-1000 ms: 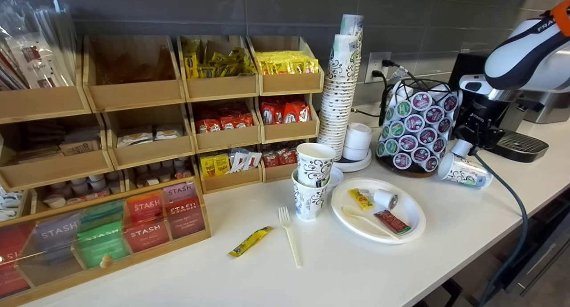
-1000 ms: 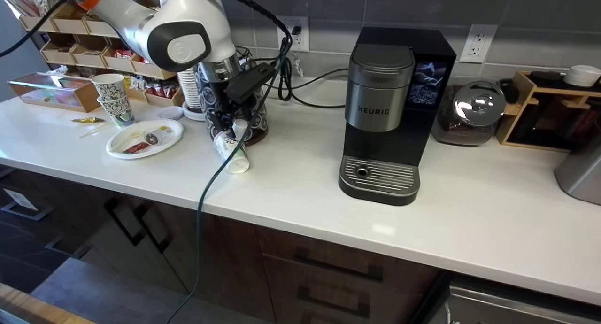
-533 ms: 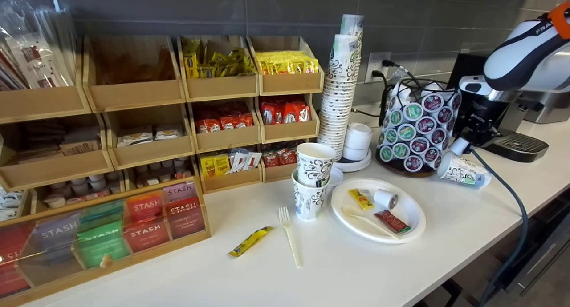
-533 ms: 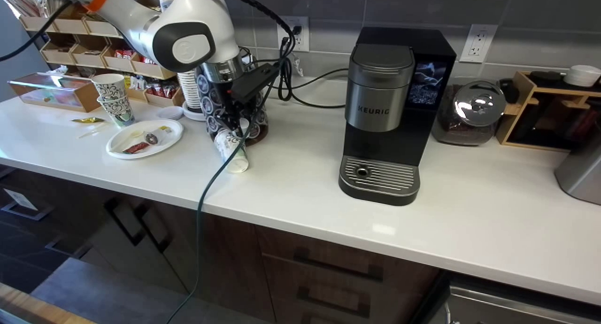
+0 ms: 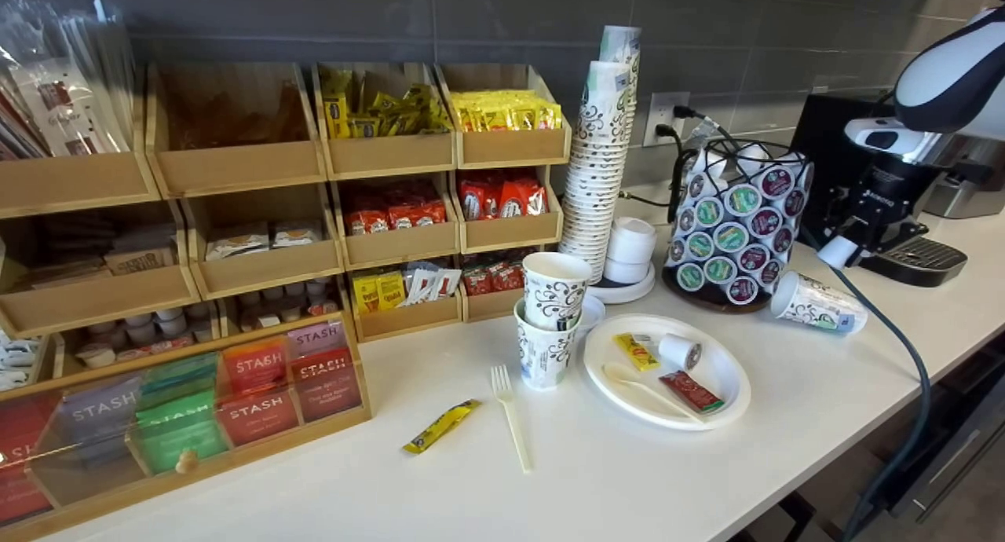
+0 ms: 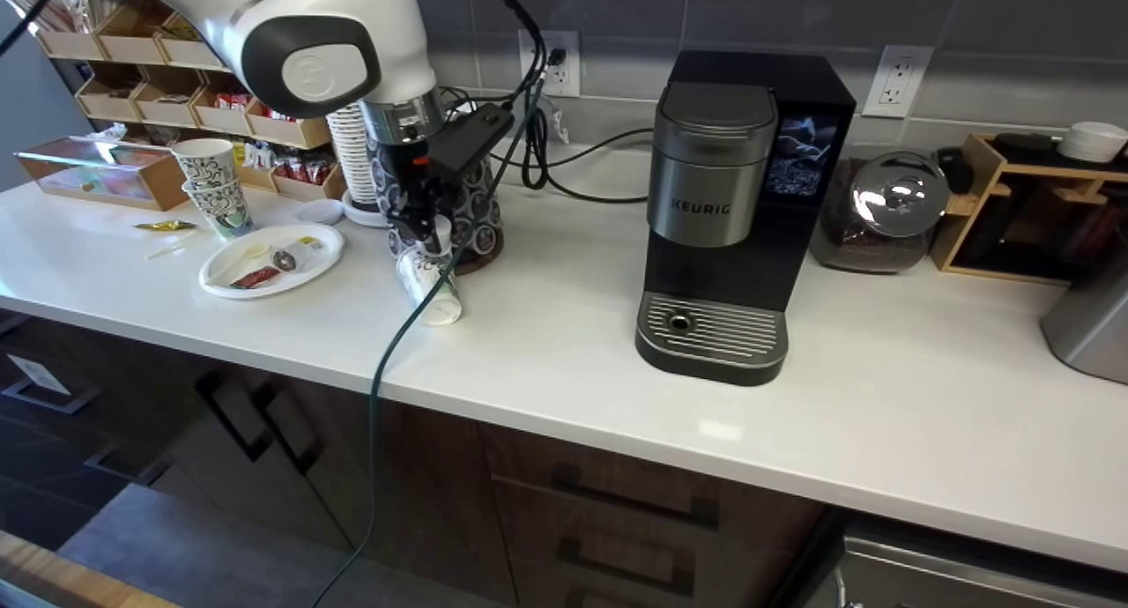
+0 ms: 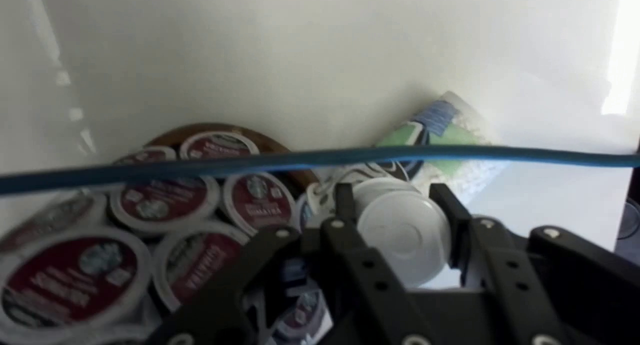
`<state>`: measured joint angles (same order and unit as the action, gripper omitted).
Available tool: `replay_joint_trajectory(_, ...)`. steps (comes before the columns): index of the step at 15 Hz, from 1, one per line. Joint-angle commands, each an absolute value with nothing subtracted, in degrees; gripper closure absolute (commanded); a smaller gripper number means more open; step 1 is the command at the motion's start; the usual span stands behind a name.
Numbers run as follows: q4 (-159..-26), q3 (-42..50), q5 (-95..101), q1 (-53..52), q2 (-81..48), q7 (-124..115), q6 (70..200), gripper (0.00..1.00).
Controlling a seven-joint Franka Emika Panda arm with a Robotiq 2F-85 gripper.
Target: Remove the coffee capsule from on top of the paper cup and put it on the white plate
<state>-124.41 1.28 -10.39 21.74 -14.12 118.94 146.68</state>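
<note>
The coffee capsule point(image 7: 405, 235), white with its base toward the camera, sits between the fingers of my gripper point(image 7: 393, 200) in the wrist view. My gripper is shut on it. In an exterior view the capsule point(image 5: 838, 251) hangs tilted, above and apart from the paper cup point(image 5: 820, 302). That cup lies on its side, printed with dark swirls and blue and green marks; a cable partly crosses it in the wrist view. The white plate point(image 5: 730, 381) lies nearer the stacked cups. On it are another capsule point(image 5: 680, 351), a yellow packet, a red packet and a pale spoon.
A wire rack full of capsules point(image 5: 734, 228) stands right beside the lying cup. A loose blue-green cable point(image 5: 903, 342) runs past the gripper. Two nested cups point(image 5: 553, 314) and a tall cup stack point(image 5: 598, 165) stand beyond the plate; the coffee machine point(image 6: 718, 220) is opposite.
My gripper has closed on the capsule and lifted it up off the lying cup. The cup has shifted slightly. The capsule rack has turned a little.
</note>
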Motion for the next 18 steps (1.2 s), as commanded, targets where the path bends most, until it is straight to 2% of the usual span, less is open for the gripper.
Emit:
replay_joint_trajectory(1,-136.17,0.11,-16.2,20.01,-4.01,127.7,145.25,0.84)
replay_joint_trajectory(7,-148.27,-1.77,-20.55,7.06,3.84,121.1,156.9,0.84)
replay_joint_trajectory(11,-151.15,-4.27,-19.11,-0.62,2.01,112.82,167.27,0.84)
replay_joint_trajectory(15,-153.65,-7.68,-12.4,-1.76,-0.18,104.45,173.75,0.84)
replay_joint_trajectory(18,-153.93,-6.02,-2.29,-2.4,-2.42,96.35,174.68,0.84)
